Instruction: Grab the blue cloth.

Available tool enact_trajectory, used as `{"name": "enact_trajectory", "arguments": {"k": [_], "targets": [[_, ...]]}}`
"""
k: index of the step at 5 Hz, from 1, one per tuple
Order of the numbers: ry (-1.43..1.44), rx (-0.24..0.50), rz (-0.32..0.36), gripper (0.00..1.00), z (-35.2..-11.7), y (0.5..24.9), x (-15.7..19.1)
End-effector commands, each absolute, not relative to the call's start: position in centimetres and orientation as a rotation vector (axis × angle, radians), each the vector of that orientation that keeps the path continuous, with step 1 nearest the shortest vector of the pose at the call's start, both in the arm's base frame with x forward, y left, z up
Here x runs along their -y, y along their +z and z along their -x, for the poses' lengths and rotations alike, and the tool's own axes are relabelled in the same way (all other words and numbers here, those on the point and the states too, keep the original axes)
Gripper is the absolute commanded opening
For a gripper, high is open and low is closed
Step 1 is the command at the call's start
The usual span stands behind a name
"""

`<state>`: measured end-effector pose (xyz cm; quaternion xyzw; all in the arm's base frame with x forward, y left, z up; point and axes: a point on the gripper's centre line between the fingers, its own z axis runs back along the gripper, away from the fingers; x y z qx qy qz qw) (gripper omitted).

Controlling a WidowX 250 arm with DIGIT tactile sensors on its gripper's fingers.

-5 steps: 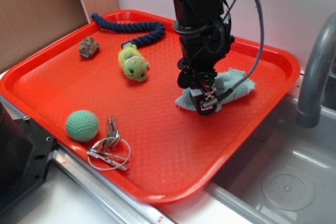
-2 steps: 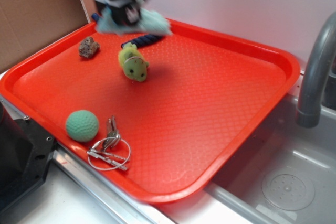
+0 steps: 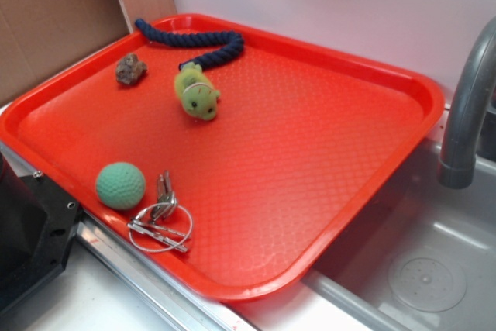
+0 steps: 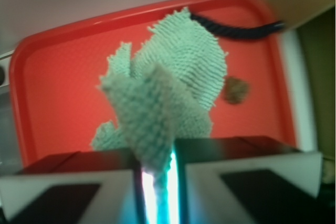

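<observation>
In the wrist view my gripper (image 4: 156, 165) is shut on the blue cloth (image 4: 173, 77), a pale blue-green terry rag with frayed edges. A fold of it is pinched between the two jaws and the rest hangs free high above the red tray (image 4: 58, 72). In the exterior view neither the gripper nor the cloth shows; both are out of frame above the tray (image 3: 325, 137).
On the tray lie a dark navy braided rope (image 3: 194, 39), a small brown rock (image 3: 131, 69), a yellow-green plush toy (image 3: 197, 93), a green ball (image 3: 121, 185) and a key ring with keys (image 3: 160, 221). A grey tap (image 3: 467, 106) and a sink stand to the right.
The gripper closed on the cloth at the tray's right, lifted it, swung it to the back left, then rose out of the exterior view with it.
</observation>
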<state>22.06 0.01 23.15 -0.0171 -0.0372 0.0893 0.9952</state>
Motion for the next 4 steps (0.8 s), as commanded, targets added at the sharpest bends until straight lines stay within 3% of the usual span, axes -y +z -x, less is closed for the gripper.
{"name": "enact_trajectory", "arguments": {"k": [1,3,4], "targets": [[0.170,0.136,-0.004,0.00,-20.7,24.9,2.2],[0.170,0.120,-0.034,0.00,-21.0,23.6,2.7],[0.169,0.119,-0.013,0.00,-20.9,23.5,2.7]]}}
